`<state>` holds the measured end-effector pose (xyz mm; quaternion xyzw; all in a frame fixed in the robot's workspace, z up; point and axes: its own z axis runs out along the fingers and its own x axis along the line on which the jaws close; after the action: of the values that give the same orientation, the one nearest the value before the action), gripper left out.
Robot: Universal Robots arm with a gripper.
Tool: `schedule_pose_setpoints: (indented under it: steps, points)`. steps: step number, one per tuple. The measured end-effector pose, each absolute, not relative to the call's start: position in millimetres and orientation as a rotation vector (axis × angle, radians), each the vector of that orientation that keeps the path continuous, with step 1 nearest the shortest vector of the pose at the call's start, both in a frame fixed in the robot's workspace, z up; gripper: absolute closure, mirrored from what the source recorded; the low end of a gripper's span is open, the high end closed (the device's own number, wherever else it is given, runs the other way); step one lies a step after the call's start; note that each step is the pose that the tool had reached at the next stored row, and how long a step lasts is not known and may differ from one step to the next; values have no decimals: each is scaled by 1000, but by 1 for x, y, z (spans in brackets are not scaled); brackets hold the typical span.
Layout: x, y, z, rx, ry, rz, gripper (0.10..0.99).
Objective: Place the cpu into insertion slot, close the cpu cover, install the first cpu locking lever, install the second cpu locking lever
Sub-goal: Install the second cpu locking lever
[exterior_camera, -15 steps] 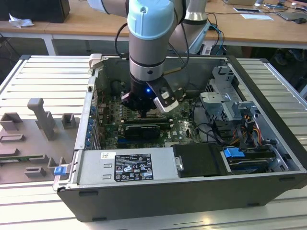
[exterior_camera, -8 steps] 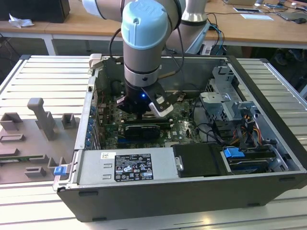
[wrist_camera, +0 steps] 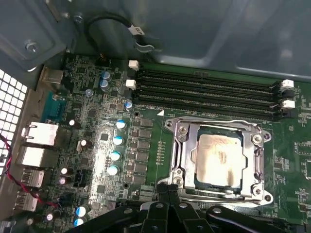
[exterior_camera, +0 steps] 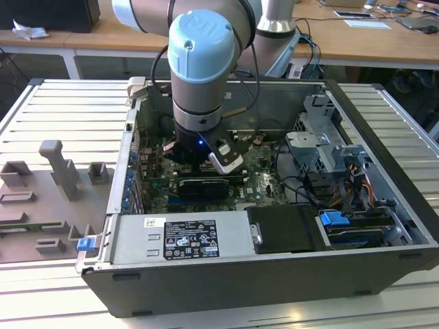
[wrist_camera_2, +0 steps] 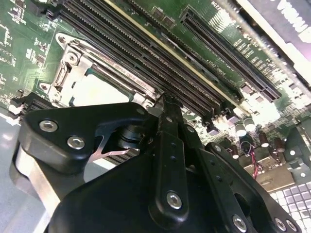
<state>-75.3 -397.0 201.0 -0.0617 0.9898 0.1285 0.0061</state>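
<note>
The cpu (wrist_camera: 218, 156) is seen seated in the insertion slot (wrist_camera: 197, 179), and the cpu cover (wrist_camera: 181, 145) appears lowered around it, so the first two steps are judged done. Whether the locking levers are latched cannot be told. The pincer (wrist_camera_2: 165, 104) is held just above the socket's near edge; it is shut, and nothing is seen held.
</note>
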Motion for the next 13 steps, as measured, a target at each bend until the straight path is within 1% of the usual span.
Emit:
schedule_pose_setpoints:
  steps: [5,9,13]
  points:
    - [-76,-397,197,-195,3091,439,980]
    - [-78,-397,196,-195,3089,449,980]
    - [-78,-397,208,-195,3089,450,980]
